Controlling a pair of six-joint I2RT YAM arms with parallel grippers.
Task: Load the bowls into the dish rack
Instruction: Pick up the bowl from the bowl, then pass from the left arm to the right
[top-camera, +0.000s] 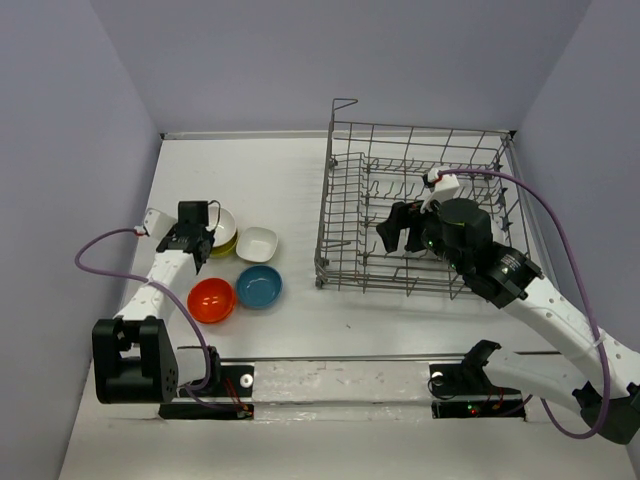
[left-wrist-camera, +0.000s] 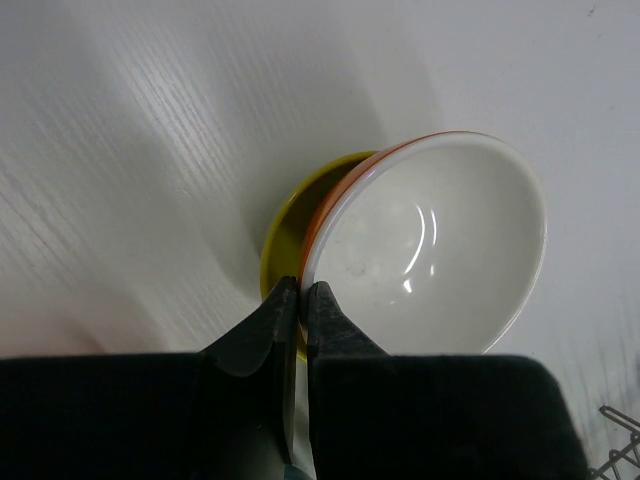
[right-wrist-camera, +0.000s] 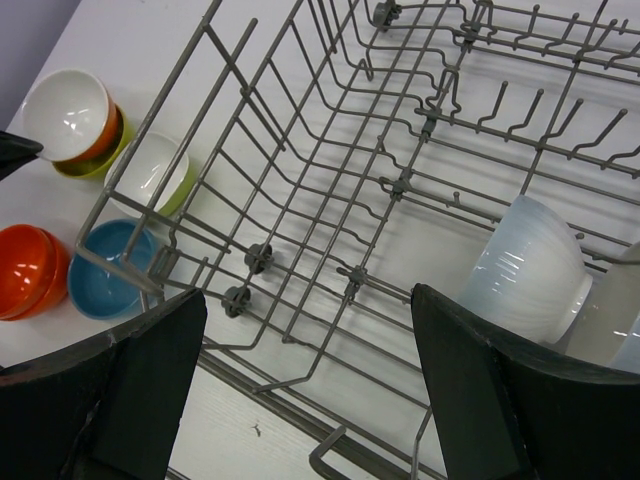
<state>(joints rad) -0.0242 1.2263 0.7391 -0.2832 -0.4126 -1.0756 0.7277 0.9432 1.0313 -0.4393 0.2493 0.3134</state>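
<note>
since the white bowl sits nested on top, left gripper pinches its rim (easiest hold); right gripper hangs wide, empty, over dish rack.

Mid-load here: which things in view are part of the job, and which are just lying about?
Job:
dish rack
white bowl, orange outside, rim pinched by the left gripper, atop a yellow-green bowl
square bowl
blue bowl
red bowls
ribbed bowl, already racked
right gripper, open

Not the job:
purple cables
table
</note>
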